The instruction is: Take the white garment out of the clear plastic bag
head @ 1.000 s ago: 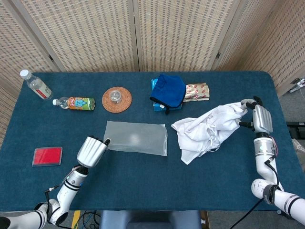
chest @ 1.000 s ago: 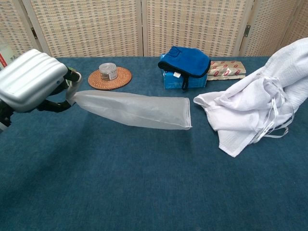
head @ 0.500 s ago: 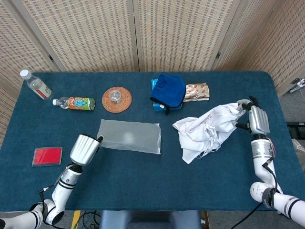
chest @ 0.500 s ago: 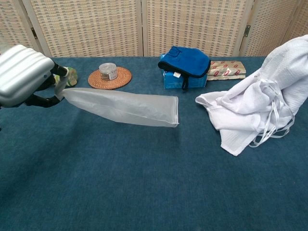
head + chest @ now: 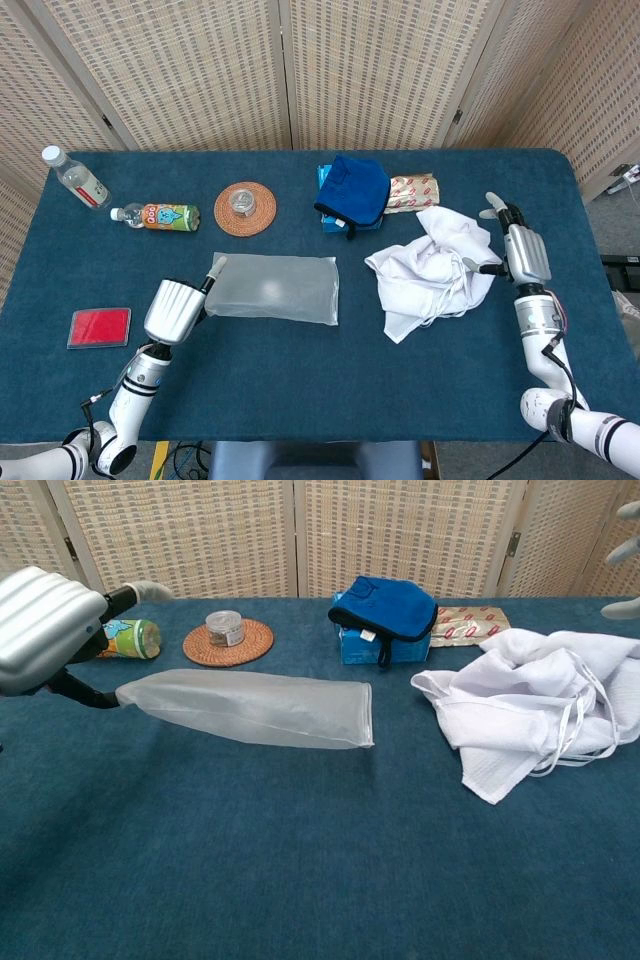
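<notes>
White, crumpled cloth with thin ties, the one white garment [image 5: 430,266] lies on the blue table [image 5: 300,370] at right, outside the single clear plastic bag [image 5: 272,288], flat and filmy at centre-left. Left hand [image 5: 176,308], fingers spread, sits at the bag's left end. Right hand [image 5: 516,250], fingers apart, empty. Two bottles [image 5: 155,216] far left

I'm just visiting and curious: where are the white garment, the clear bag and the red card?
garment [image 5: 425,270], head view, middle of the crumpled cloth
bag [image 5: 250,707], chest view, middle of the flat film
card [image 5: 99,327], head view, centre of its face
</notes>
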`<state>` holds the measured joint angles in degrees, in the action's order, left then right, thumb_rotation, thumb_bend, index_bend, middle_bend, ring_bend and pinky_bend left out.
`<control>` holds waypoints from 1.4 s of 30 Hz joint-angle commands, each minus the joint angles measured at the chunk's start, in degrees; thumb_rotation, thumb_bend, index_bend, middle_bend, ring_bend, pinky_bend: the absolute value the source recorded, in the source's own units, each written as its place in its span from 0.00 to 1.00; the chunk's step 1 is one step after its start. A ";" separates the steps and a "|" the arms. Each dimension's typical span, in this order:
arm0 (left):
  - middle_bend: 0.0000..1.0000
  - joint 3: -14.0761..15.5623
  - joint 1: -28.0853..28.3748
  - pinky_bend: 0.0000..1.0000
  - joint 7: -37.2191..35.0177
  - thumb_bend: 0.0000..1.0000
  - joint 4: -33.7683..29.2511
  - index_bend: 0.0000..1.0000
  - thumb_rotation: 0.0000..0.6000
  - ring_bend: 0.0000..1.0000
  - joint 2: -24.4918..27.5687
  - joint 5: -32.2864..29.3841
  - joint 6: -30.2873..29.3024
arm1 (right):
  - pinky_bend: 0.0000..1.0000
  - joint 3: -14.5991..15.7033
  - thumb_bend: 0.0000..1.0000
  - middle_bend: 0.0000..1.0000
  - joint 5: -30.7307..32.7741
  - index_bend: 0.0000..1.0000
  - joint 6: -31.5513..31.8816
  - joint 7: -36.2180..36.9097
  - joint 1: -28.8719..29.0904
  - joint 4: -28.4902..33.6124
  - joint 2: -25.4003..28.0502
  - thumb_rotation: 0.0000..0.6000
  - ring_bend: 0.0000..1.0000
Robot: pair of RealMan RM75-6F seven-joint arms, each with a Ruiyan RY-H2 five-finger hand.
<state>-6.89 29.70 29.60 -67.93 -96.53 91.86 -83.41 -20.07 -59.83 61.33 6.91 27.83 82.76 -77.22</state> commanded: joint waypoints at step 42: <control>0.43 -1.00 -12.04 0.59 2.73 0.00 -26.43 0.29 1.00 0.40 15.54 -10.43 -6.00 | 0.22 14.99 0.05 0.25 -17.58 0.22 11.87 -8.98 -9.35 17.96 6.03 1.00 0.08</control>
<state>-8.56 18.35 33.00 -94.53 -81.48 80.74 -88.66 -5.28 -77.21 73.02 -2.14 18.68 100.62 -71.30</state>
